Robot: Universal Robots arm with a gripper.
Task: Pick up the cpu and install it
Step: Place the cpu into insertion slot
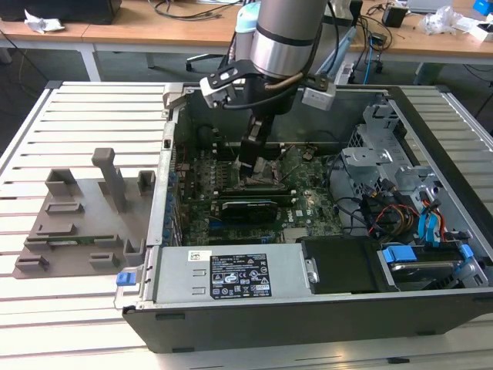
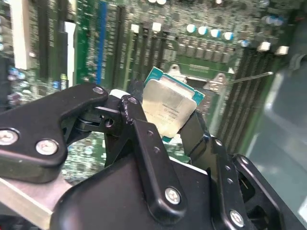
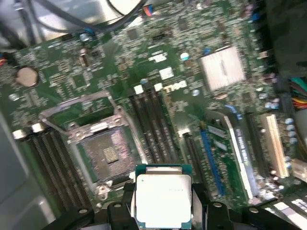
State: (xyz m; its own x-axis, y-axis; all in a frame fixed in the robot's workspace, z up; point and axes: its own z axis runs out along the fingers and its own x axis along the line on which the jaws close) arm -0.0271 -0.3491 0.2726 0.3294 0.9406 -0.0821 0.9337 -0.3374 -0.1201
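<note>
Second wrist view | gripper point(image 2: 162, 113) is clamping the cpu point(image 2: 169, 106) by opposite edges, tilted | first wrist view | cpu is hanging near the uncovered socket point(image 3: 108, 154), memory slots point(image 3: 153, 122) flanking it | exterior view | grey tray point(image 1: 69, 231) is sitting outside the computer case point(image 1: 308, 324)

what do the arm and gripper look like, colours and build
The arm is a silver-grey cylinder with a pale blue cap; black cables loop beside it. The gripper is matte black: jointed bar fingers with silver screws, plus a bare metal plate.
</note>
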